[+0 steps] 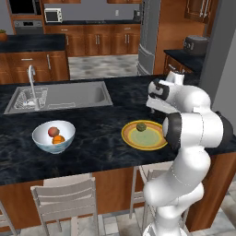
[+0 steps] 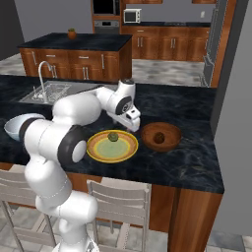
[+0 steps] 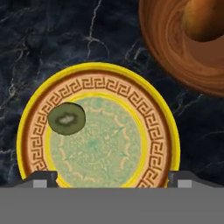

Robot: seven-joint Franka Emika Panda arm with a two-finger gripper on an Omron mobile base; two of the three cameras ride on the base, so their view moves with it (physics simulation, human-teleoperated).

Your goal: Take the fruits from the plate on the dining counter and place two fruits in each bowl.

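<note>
- Currently the gripper [image 2: 133, 124] hangs over the far edge of the plate [image 2: 96, 152], between it and the wooden bowl [image 2: 170, 142]; its fingers [image 3: 43, 178] stand wide apart, one tip at each side of the plate in the hand view, and nothing is held between them.
- One fruit is left on the plate: the dark green fruit [image 3: 66, 118], lying on the patterned ring near the rim, apart from both tips.
- It looks like a cut kiwi, an oval brownish-green face with a pale core, small against the plate's pale green centre.
- The white bowl [image 1: 42, 138] on the dark surface [image 1: 92, 152] near the sink already holds two fruits, the reddish-tan fruit [image 1: 53, 132] touching the orange fruit [image 1: 58, 139].
- The wooden bowl holds the yellow-orange fruit [image 3: 205, 19], so it seems to need one more.
- The step in hand is likely the pick of the green fruit.
- To do it well, the hand should shift sideways until the fruit sits midway between the open fingers, then come straight down.
- The fruit lies close to the raised yellow rim, so the finger on that side could catch the rim or nudge the fruit; turning the wrist so the fingers close along the rim may help.
- A gentle close should suit a small round thing that can roll.
</note>
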